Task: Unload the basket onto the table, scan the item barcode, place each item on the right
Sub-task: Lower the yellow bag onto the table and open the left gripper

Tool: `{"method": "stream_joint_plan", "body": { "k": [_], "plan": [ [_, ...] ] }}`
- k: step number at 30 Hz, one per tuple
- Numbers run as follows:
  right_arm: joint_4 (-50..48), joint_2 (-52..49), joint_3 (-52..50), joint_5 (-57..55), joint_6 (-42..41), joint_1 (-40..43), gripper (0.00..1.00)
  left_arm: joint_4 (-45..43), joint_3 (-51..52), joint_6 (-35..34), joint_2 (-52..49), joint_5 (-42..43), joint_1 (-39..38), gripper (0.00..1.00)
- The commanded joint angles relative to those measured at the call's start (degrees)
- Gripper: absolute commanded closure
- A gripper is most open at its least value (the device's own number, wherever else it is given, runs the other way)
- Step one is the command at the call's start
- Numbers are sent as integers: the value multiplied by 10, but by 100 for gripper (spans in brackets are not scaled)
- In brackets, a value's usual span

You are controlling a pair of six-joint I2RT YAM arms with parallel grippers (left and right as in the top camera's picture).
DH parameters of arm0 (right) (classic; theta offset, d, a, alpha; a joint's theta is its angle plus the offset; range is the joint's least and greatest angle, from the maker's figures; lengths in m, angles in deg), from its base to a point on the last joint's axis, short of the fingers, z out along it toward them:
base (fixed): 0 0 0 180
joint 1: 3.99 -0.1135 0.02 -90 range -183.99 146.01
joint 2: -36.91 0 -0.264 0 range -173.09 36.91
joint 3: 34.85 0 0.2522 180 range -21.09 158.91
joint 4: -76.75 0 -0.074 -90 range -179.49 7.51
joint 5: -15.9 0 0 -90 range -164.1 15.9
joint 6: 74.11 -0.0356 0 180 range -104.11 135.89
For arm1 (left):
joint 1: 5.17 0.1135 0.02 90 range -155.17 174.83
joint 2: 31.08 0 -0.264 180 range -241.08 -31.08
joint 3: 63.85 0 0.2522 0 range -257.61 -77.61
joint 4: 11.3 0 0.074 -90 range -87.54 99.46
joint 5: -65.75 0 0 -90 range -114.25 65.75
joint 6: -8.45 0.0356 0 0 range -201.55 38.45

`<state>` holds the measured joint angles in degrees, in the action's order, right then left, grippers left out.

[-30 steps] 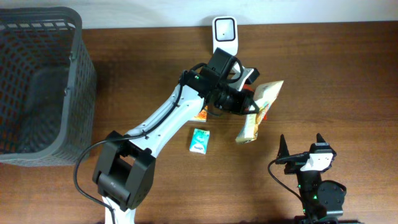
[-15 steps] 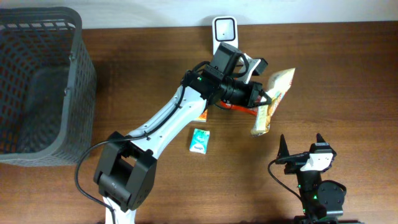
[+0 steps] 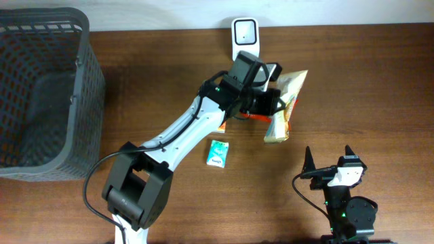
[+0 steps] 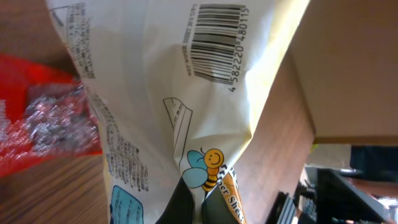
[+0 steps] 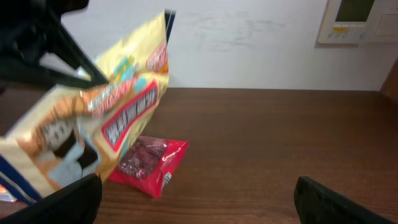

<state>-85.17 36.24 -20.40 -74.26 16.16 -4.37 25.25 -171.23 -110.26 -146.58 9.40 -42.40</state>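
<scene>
Swinging back toward the white scanner stand (image 3: 244, 35), the crinkled yellow plastic snack bag (image 3: 291, 85), showing its black barcode (image 4: 217, 40) and cartoon bee (image 4: 210, 163), is hanging clamped in the left gripper (image 3: 276, 105); the right gripper (image 3: 328, 156) is gaping.

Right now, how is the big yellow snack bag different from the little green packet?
The yellow snack bag is held up by the left gripper; the green packet lies flat on the table. The yellow snack bag is bigger than the green packet. Both are packaged goods.
</scene>
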Motion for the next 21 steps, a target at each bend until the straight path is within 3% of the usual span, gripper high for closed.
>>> {"method": "stream_joint_plan", "body": {
  "k": [1,5,8,13,17,21],
  "plan": [
    [3,2,-4,-3,4,-4,2,-43,34,-58,19,-15,-1,100],
    [3,2,-4,-3,4,-4,2,-64,49,-57,19,-23,-1,100],
    [3,2,-4,-3,4,-4,1,-40,55,-37,19,-92,-1,92],
    [3,2,-4,-3,4,-4,2,42,55,-8,19,-241,-1,94],
    [3,2,-4,-3,4,-4,2,57,55,30,19,-288,0,95],
    [3,2,-4,-3,4,-4,1,59,55,53,29,-312,9,87]
  ]
}}
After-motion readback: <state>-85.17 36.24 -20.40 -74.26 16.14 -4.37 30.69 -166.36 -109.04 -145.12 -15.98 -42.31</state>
